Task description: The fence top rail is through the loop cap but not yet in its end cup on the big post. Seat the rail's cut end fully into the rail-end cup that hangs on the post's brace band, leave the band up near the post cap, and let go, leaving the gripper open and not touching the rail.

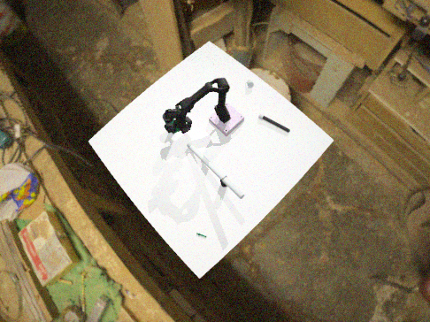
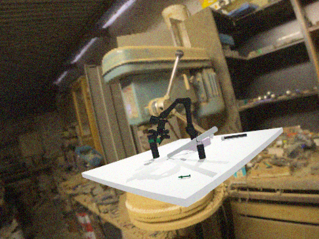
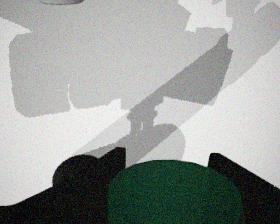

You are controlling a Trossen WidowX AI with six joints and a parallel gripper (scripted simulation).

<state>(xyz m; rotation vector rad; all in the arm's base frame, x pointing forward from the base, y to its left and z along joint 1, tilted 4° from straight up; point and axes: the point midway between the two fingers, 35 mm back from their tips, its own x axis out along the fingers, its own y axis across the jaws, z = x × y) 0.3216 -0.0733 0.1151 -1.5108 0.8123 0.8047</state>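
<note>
My gripper [image 1: 177, 128] [image 2: 155, 140] [image 3: 166, 160] is shut on a wide green round part [image 3: 175, 195] at the top of the black big post [image 2: 155, 152]. Whether this part is the post cap, band or cup cannot be told. A black rounded part [image 3: 75, 172] shows beside the left finger in the wrist view. The grey rail [image 1: 217, 169] [image 2: 191, 142] slants down from the short black post [image 2: 201, 152] to its low end, which lies apart from the gripper. A grey end [image 3: 60, 1], seemingly the rail's, shows at the wrist view's top edge. The cup's opening is hidden.
The arm stands on a pink base plate [image 1: 226, 128]. A black rod [image 1: 275, 124] [image 2: 234, 136] with a light end lies beyond it. A small green piece [image 1: 201, 234] [image 2: 184, 176] lies near the white table's corner. A small pale piece [image 1: 249, 84] sits behind the base.
</note>
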